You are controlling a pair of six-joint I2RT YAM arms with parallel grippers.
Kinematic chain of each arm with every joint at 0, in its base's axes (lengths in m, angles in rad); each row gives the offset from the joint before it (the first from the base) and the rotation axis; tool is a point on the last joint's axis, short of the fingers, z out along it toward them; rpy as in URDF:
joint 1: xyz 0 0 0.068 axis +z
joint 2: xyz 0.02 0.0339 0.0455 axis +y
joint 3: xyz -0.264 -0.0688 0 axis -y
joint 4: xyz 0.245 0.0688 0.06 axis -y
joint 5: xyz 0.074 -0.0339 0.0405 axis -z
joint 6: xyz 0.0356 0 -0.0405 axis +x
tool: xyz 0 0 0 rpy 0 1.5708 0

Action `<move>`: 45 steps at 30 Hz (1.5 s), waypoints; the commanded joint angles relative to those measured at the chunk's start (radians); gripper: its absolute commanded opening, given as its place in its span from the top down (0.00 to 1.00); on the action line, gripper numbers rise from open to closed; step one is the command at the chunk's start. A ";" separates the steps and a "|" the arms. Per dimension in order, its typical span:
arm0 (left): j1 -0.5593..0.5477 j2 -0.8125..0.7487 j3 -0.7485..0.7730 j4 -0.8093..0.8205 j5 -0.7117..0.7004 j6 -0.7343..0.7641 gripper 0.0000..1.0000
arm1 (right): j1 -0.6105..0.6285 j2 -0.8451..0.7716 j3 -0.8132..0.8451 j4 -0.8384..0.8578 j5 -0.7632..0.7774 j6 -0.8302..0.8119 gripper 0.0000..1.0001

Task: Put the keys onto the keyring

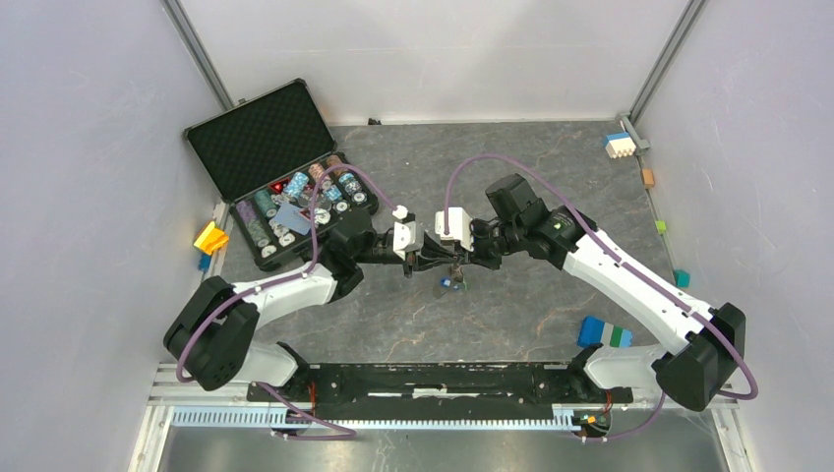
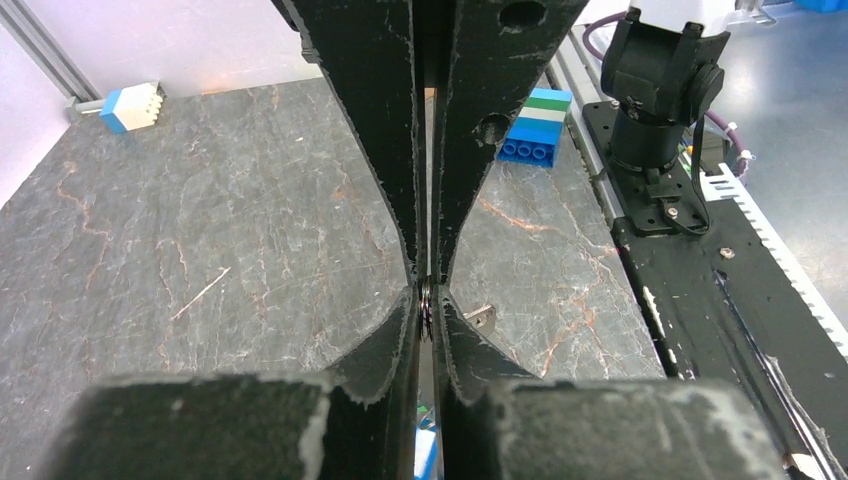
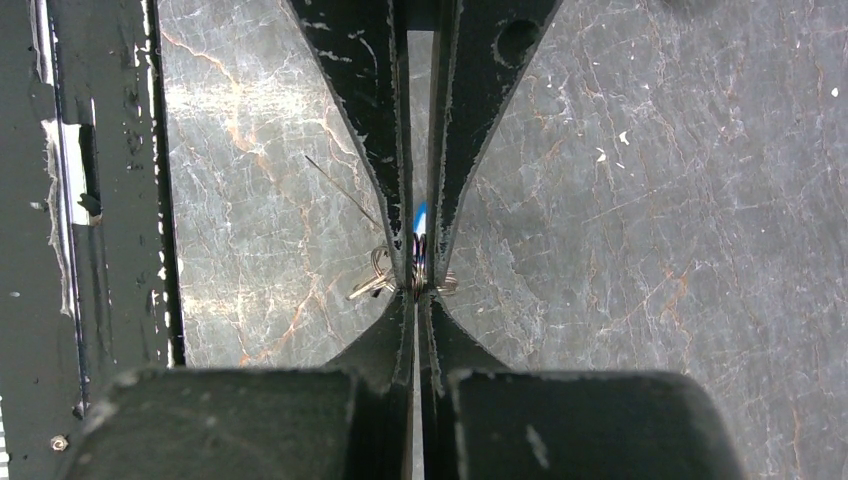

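1. Two arms share one dark grey stone table (image 1: 531, 197) veined with rust, shut in by pale walls (image 1: 89, 147).
2. One open black case (image 1: 261, 138) of poker chips (image 1: 295, 187) sits at the far left; I meet myself just right of it, above the table's middle.
3. Both arms reach inward from the near edge, left wrist level, right wrist slanting down, tips facing each other.
4. My left gripper (image 1: 430, 264) is squeezed to a thin slit, nipping the edge of the keyring (image 2: 427, 305).
5. My right gripper (image 1: 464, 258) is fully closed on the same keyring from the side away from the case.
6. Keys (image 3: 372, 283) dangle under my fingers; I count one blue tag (image 3: 421, 215) and cannot tell the others.
7. One yellow block (image 1: 210, 237) lies left of the case; one blue, white and green block (image 1: 603, 332) lies well right of it.
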 commanded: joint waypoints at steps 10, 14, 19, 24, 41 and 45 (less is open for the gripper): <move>-0.001 -0.006 -0.024 0.214 -0.021 -0.137 0.98 | 0.008 -0.027 -0.014 0.052 -0.001 0.003 0.93; 0.014 -0.011 -0.060 0.331 -0.074 -0.253 0.98 | 0.004 -0.067 -0.045 0.089 0.006 0.009 0.65; 0.020 -0.019 -0.074 0.405 -0.152 -0.355 0.98 | -0.016 -0.111 -0.069 0.118 -0.028 0.007 0.41; 0.020 -0.017 -0.087 0.457 -0.192 -0.416 0.98 | -0.047 -0.144 -0.115 0.183 -0.079 0.029 0.38; 0.021 -0.004 -0.094 0.507 -0.217 -0.477 0.98 | -0.075 -0.120 -0.174 0.280 -0.187 0.095 0.78; 0.021 0.006 -0.095 0.545 -0.221 -0.511 0.98 | -0.077 -0.116 -0.190 0.300 -0.190 0.106 0.89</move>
